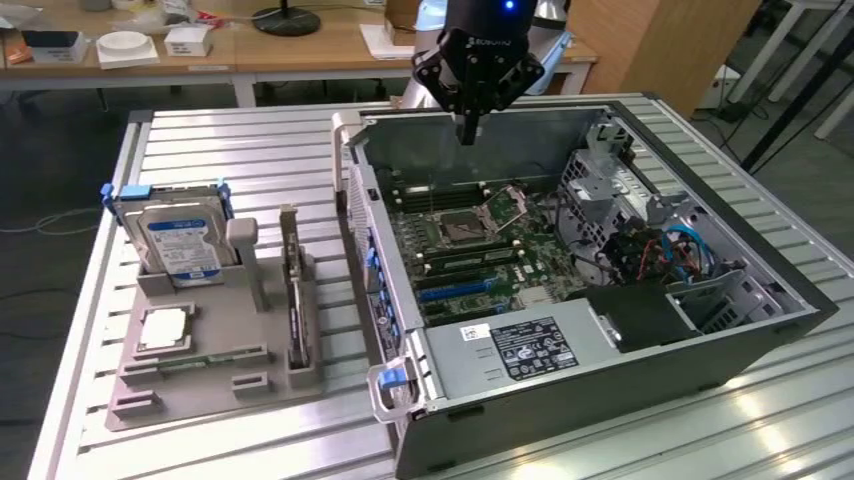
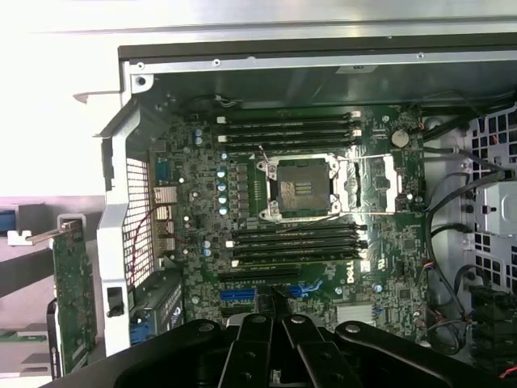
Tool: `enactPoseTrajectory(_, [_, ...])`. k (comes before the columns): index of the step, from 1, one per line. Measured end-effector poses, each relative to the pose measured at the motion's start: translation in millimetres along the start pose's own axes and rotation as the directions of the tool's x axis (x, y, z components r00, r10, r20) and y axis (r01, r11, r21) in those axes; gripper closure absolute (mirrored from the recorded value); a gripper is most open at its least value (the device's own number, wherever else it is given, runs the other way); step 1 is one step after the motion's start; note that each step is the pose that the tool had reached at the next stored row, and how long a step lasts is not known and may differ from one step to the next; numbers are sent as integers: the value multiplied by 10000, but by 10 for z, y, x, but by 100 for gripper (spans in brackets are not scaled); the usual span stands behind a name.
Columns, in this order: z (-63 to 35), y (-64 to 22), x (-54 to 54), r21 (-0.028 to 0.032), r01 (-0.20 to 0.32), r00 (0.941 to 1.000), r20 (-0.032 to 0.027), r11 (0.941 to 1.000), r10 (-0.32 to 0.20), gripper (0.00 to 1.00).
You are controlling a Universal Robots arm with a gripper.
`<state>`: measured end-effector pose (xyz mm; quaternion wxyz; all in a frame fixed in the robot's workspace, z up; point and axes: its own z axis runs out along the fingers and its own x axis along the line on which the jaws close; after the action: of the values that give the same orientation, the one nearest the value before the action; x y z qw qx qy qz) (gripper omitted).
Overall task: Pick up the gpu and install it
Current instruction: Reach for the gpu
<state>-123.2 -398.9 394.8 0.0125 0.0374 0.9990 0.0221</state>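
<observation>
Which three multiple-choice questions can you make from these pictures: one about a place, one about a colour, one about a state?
1. Where is the gpu? A inside the case; B upright in the grey holder; C on the hard drive.
2. Which colour is the hard drive's label? A red; B yellow; C blue.
3. How is the pincer? A shut, empty; B wide open; C shut on the gpu.
Answers: B, it stands on edge beside the case; C, the print is blue; A, fingers meet, holding nothing.
</observation>
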Motion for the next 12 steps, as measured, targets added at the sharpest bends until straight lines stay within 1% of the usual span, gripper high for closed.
enactPoseTrajectory(12, [1,-3,35,0,0,10000,1,10000,0,89])
